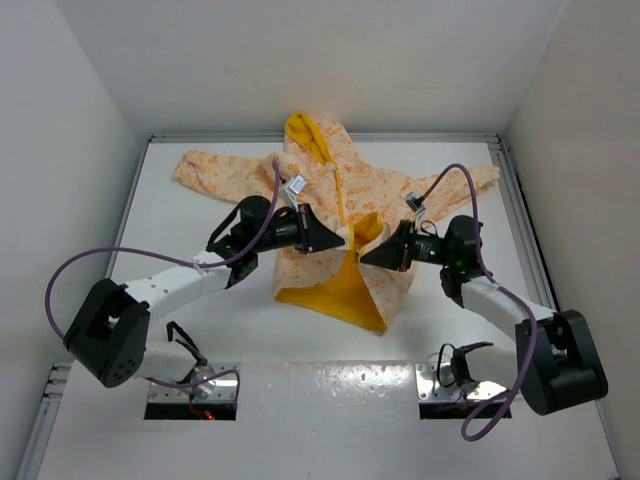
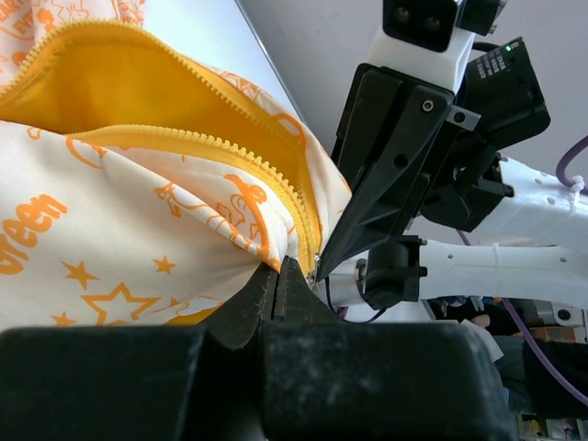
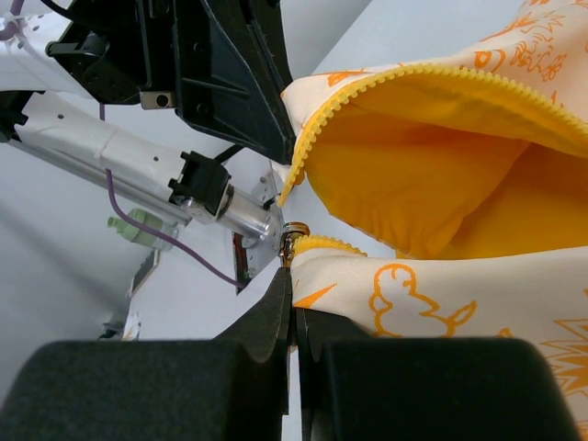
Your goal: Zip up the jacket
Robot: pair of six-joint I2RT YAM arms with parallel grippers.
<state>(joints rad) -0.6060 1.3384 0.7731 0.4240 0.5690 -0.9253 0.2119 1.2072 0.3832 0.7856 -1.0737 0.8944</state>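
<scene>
Both pinched shut on jacket [image 1: 372,186] edge, left fingers [image 2: 246,310], right fingers [image 3: 272,320], "reen" print [image 2: 33,231]

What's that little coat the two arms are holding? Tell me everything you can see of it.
The jacket is small, soft-looking cream fabric printed orange, with a hood, yellow lining and zipper teeth. It lies on the white table, hood at the far end, sleeves spread. Its lower front gapes unzipped; the left gripper and right gripper each pinch one bottom zipper edge, jaws shut.
</scene>
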